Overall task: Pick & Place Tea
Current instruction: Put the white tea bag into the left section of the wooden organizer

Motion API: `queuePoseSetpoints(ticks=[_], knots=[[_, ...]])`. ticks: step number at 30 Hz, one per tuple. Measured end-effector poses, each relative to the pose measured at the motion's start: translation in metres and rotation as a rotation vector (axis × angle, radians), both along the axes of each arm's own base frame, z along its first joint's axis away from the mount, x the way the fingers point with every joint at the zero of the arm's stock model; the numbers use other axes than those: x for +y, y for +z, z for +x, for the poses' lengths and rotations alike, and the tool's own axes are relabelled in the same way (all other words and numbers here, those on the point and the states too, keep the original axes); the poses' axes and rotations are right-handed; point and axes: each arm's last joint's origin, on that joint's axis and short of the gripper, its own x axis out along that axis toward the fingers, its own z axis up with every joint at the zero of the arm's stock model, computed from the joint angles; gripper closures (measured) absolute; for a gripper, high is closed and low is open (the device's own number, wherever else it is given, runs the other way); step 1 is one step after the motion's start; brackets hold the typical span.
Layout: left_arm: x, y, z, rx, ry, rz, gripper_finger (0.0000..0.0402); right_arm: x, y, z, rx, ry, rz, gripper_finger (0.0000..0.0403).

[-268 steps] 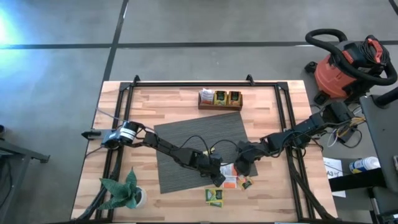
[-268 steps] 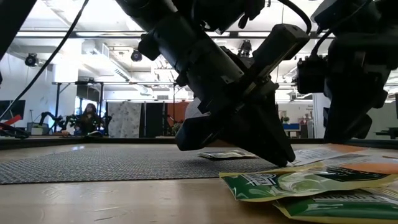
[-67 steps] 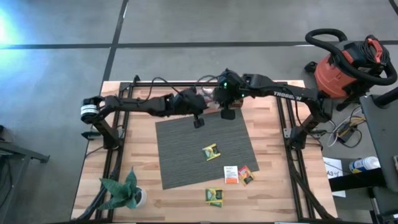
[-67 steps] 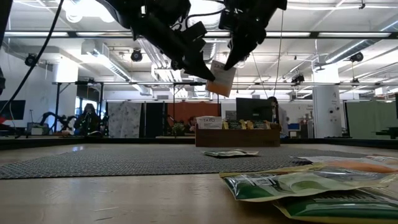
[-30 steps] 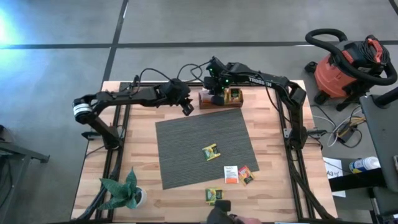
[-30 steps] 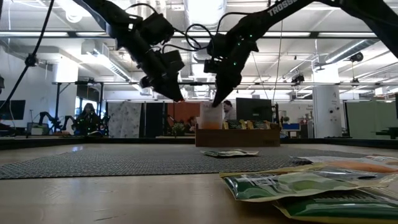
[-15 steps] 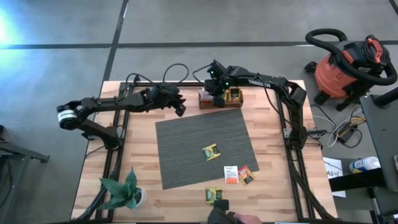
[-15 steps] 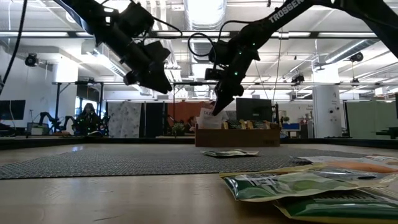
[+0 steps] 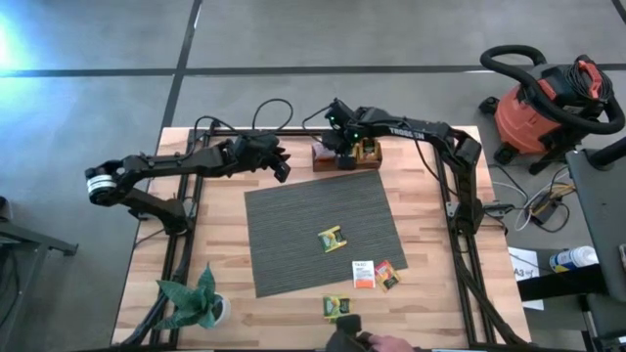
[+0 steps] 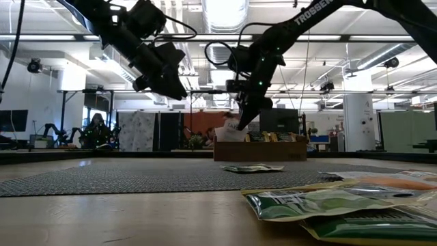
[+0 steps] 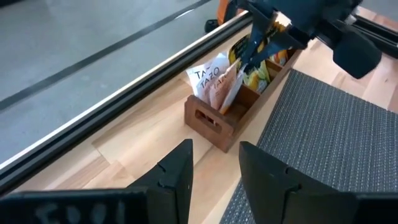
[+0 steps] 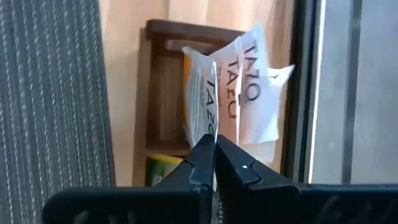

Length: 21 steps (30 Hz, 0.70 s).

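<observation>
A wooden box stands at the table's far edge and holds upright tea packets. My right gripper is over its left end, shut on a white-and-orange tea packet beside another white packet. To the box's left my left gripper hangs open and holds nothing. One green-yellow packet lies on the grey mat. A white, an orange-red and a green packet lie on the wood near the front. My right gripper pinches the packet's upper edge between its two fingers. The fingers slant down at it from above. The packet leans, with its lower part inside the box's left end compartment.
A potted plant sits at the near left corner. A red shop vacuum stands on the floor beyond the right edge. A black frame rail runs along the far edge behind the box. Something dark shows at the near edge.
My right gripper has come down over the box's left end, and the packet it holds has gone from upright above the box to leaning inside the end compartment. My left gripper has drawn back toward the table's left edge, staying open.
</observation>
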Motion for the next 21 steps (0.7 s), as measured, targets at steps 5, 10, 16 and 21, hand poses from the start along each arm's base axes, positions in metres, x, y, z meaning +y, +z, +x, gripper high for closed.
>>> queuePoseSetpoints(ticks=[5,10,16,21], knots=[[0.000,0.000,0.000,-0.002,0.000,0.001,0.0278,0.002,0.002,0.005,-0.032,0.017,-0.024,0.0394],[0.000,0.000,0.000,-0.012,0.010,-0.012,0.0278,0.006,0.005,0.013,-0.083,0.036,-0.054,0.0394],[0.000,0.000,0.000,-0.012,0.011,-0.013,0.0278,0.015,0.003,0.014,-0.027,0.050,-0.066,0.0394],[0.000,0.000,0.000,-0.012,0.011,-0.013,0.0278,0.018,0.003,0.015,0.004,0.048,-0.102,0.0394]])
